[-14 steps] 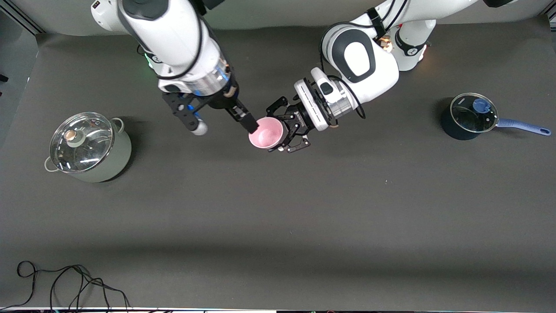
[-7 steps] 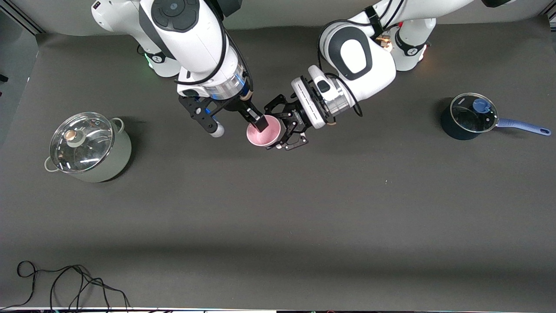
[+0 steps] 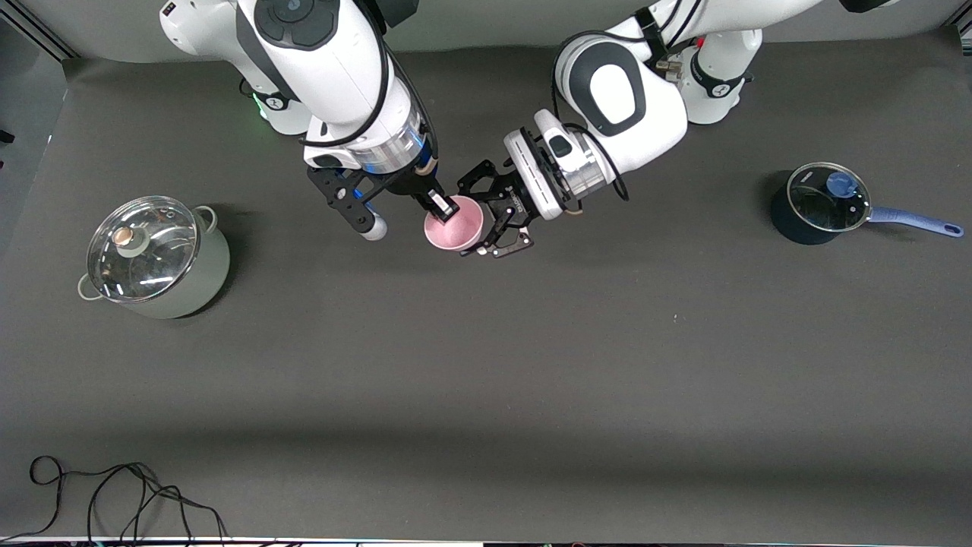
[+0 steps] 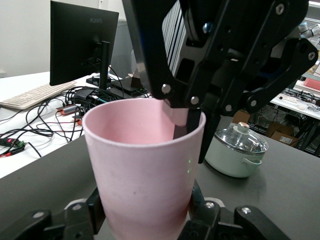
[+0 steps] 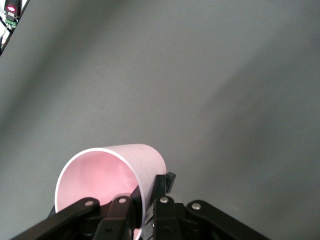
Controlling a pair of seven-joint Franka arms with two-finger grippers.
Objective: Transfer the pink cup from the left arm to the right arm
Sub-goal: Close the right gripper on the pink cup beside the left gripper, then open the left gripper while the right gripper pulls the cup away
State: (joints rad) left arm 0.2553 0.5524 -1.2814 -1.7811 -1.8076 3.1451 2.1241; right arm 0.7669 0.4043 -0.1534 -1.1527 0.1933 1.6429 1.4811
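The pink cup (image 3: 456, 228) hangs tilted in the air over the middle of the table, between the two arms. My left gripper (image 3: 480, 228) is shut on the cup's lower body, with a finger (image 4: 95, 212) on either side of the cup (image 4: 145, 165). My right gripper (image 3: 442, 208) is shut on the rim of the cup (image 5: 102, 175): one finger is inside, the other outside against the wall. In the left wrist view, the right gripper (image 4: 189, 117) dips into the cup's mouth. In the right wrist view, the right gripper (image 5: 148, 202) pinches the cup's wall.
A pale green pot (image 3: 156, 258) with a glass lid stands toward the right arm's end of the table, and also shows in the left wrist view (image 4: 237, 152). A dark blue saucepan (image 3: 824, 201) with a lid stands toward the left arm's end. Loose cables (image 3: 114, 494) lie near the front edge.
My right gripper moved over the cup's rim, put one finger inside and closed on the wall. The left gripper kept its hold, and the cup drifted slightly toward the arms' bases.
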